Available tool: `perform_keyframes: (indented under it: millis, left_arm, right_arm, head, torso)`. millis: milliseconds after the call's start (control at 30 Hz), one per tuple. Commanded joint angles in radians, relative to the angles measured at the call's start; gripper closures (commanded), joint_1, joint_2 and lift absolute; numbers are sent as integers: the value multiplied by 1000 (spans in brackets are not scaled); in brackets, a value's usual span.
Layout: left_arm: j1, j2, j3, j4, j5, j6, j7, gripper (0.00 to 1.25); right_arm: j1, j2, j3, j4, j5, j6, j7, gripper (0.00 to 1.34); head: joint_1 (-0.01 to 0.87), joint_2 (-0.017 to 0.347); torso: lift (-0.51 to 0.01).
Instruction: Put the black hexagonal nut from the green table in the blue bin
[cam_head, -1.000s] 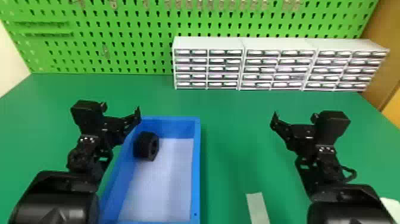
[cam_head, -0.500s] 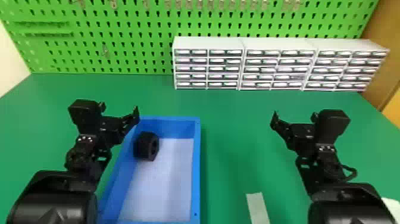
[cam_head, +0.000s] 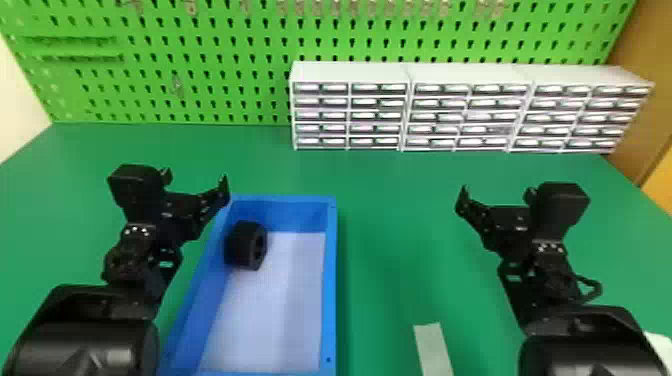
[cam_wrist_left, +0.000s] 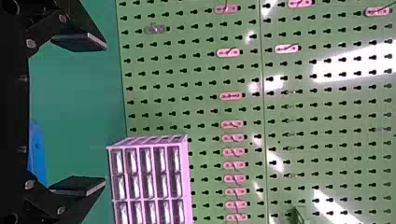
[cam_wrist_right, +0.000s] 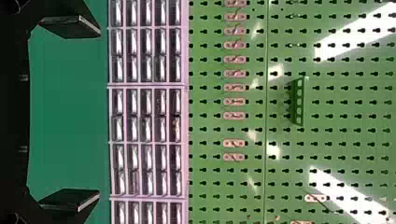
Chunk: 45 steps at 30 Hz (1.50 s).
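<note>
Table (cam_head: 380, 175): green | bin (cam_head: 332, 280): blue, on the robot's left, open-topped | drawers (cam_head: 350, 72): three white units side by side, far edge | strip (cam_head: 432, 345): pale, near side (right of the bin, not touching it)

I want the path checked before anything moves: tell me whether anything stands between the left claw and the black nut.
The blue bin's left wall, near its far corner, seems to lie between the left claw and the nut, already inside; nothing else visible does.
</note>
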Motion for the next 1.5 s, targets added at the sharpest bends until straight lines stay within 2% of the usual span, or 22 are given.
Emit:
perform_keyframes:
  millis: [0,1467]
  left_arm:
    - [0,0,6,-6,-3,2,0,248]
    - [13,0,15,-22,-3,5,0,249]
  right_arm:
    - [-4,0,-3,-2,2,4,0,93]
    - [-12,2,-6,-17,8,16,0,93]
  head:
    - [686,52]
    - [686,52]
  torso:
    - [-97]
    - [-97]
